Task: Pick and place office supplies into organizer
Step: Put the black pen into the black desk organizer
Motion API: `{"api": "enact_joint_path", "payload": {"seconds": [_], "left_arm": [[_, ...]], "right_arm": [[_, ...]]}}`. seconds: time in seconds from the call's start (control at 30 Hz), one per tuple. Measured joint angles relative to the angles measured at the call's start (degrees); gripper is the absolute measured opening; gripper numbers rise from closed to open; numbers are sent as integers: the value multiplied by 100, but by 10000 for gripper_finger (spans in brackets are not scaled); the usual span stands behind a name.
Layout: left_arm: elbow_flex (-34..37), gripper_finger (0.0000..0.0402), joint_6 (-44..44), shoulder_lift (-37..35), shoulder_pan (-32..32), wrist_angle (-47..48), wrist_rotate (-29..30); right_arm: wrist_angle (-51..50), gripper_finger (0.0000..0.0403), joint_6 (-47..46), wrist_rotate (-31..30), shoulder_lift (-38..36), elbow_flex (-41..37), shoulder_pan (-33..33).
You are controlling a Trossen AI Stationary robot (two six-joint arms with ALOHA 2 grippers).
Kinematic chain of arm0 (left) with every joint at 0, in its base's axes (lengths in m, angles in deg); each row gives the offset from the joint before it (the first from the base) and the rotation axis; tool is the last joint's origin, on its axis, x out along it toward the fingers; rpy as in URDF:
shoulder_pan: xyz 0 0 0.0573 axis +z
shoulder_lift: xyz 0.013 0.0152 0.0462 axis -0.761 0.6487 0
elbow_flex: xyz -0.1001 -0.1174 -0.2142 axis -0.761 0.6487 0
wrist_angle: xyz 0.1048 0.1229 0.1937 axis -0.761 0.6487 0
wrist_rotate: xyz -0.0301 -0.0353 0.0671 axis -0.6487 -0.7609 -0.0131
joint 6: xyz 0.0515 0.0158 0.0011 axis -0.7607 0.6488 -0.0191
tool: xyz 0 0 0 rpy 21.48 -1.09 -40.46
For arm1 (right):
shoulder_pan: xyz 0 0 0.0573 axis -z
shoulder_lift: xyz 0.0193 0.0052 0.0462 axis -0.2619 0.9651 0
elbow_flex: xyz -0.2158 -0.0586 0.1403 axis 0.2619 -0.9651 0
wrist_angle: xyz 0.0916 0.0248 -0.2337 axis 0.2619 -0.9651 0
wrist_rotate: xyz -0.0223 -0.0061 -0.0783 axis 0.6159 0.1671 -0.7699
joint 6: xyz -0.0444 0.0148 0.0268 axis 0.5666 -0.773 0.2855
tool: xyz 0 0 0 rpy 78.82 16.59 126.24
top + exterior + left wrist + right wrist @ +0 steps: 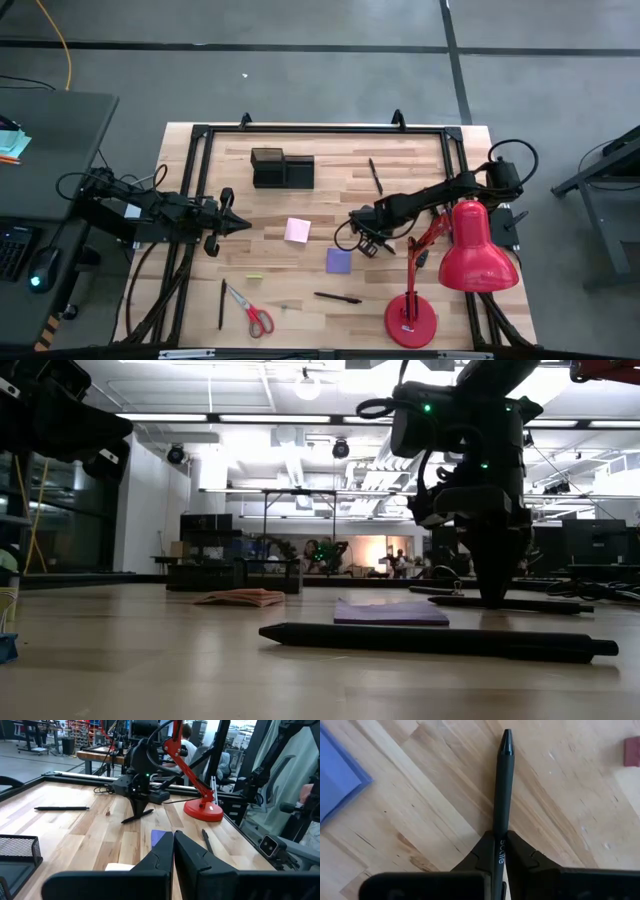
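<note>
Gripping a thin dark pen (503, 795) near its middle, my right hand (377, 243) is sitting low over the bench (330, 190) toward its right side, just beside the purple sticky-note pad (339, 261). Fingers (480, 857) are clamped on the barrel, so the length is overhanging on both sides. I am judging the pen light, stiff and slick, likely to pivot when lifted; a hold nearer one end would be less steady. The organizer (281, 168) is standing near the far edge. My left hand (237, 225) is waiting clenched and empty by the left edge.
</note>
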Motion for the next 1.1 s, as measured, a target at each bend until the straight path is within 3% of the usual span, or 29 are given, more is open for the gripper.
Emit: {"api": "enact_joint_path", "payload": {"seconds": [0.7,1.1], "left_arm": [[0,1,-2,34,1,3,2],[0,1,-2,74,0,4,4]], "right_arm": [[469,6,743,-733,30,535,2],[1585,8,1362,-1135,17,544,49]]}}
